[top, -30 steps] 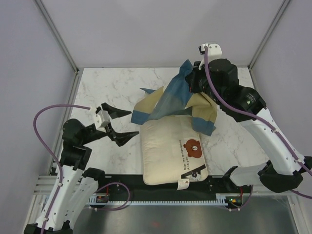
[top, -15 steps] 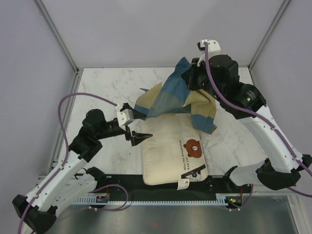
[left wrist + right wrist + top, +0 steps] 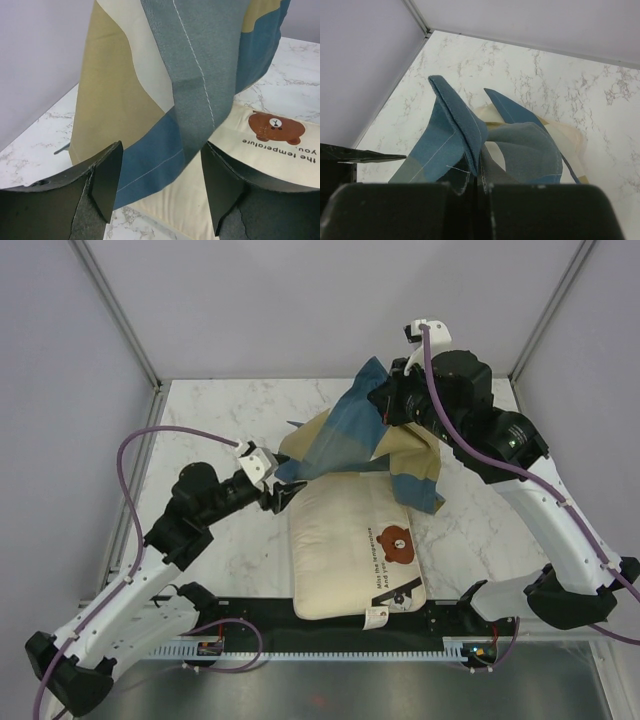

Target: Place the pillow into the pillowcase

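The cream pillow (image 3: 345,550) with a brown bear face lies flat on the marble table near the front edge; it also shows in the left wrist view (image 3: 280,150). The checked blue, tan and cream pillowcase (image 3: 345,435) hangs lifted above the pillow's far end. My right gripper (image 3: 385,400) is shut on its top blue edge (image 3: 465,135). My left gripper (image 3: 285,490) is open, its fingers either side of the pillowcase's lower blue corner (image 3: 150,170), just above the pillow's far left corner.
White walls and metal frame posts (image 3: 115,315) enclose the marble table (image 3: 220,415). A black rail (image 3: 330,625) runs along the near edge. Purple cables (image 3: 135,455) loop off both arms.
My left arm has swung right and forward from the table's left side to the hanging pillowcase corner, jaws still open. My right gripper has held the pillowcase up, shifting slightly.
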Robot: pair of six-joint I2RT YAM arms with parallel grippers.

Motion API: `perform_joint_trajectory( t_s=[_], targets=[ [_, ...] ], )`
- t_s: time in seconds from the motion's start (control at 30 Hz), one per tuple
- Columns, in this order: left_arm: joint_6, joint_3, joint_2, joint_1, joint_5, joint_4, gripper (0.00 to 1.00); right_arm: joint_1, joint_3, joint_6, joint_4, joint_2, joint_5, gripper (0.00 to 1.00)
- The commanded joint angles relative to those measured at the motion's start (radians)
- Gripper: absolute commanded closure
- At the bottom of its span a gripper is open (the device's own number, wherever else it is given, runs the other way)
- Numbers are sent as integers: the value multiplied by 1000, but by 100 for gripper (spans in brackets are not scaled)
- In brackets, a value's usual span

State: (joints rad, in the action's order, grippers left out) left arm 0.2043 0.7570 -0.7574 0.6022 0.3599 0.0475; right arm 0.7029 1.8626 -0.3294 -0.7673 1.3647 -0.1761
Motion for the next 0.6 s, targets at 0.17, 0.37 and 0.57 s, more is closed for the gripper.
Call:
perform_joint_trajectory(
  t_s=[0.17, 0.37, 0.57],
  targets=[
    [15, 57, -126, 7, 21, -89, 68, -3, 73, -17, 23, -9, 38, 100],
    [-19, 120, 1, 7, -159, 14, 98, -2, 35, 21, 28, -78, 35, 95],
    [-6, 333, 75, 7, -119, 329, 98, -3, -123, 46, 71, -240, 52, 100]
  ],
)
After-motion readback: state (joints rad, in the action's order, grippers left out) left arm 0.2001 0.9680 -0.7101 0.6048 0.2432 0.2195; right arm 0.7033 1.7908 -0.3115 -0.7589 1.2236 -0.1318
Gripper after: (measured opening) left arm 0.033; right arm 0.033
